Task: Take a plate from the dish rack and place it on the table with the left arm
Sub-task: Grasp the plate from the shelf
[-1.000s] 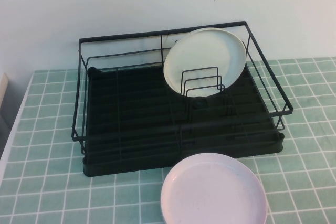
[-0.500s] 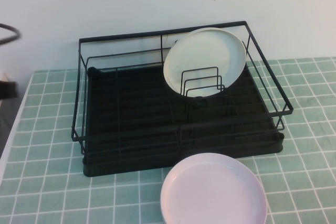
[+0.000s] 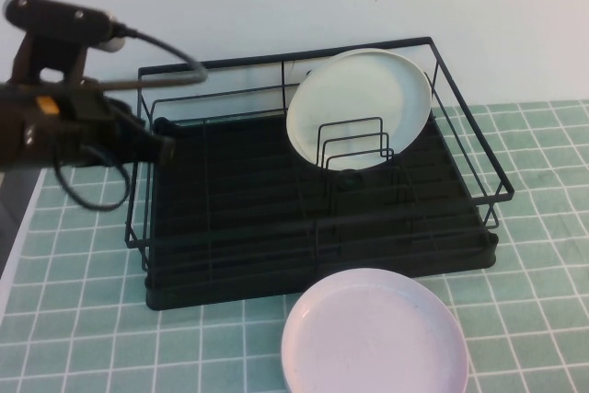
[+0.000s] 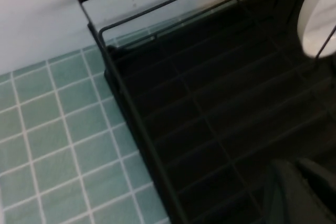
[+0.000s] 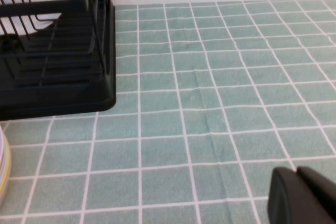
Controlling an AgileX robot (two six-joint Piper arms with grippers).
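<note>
Overhead view: the dish rack (image 3: 313, 181), a black wire frame on a ribbed black tray, stands on the table (image 3: 83, 319) of pale green tiles, close to the white back wall. The plate (image 3: 361, 108), cream-white and glossy, stands nearly upright in the rack's far right part, leaning back toward the rear rail, with the upright wire dividers (image 3: 354, 149) crossing in front of its lower half. A pale pink plate (image 3: 373, 333) lies flat on the table just in front of the rack's near edge, to the right of centre. The left arm (image 3: 55, 126), with its small white camera and looping black cables, reaches in from the left at the height of the rack's upper rail; the left tool (image 3: 152, 147) hangs at the rack's left end, well apart from the plate, and its jaws are shut on nothing. Left wrist view: the rack's far left corner (image 4: 105, 45), the ribbed tray and a sliver of the plate's edge (image 4: 320, 19). Right wrist view: the right tool (image 5: 302, 195) is a dark shape over bare tiles beside the rack's end (image 5: 58, 72); its jaws are shut on nothing.
</note>
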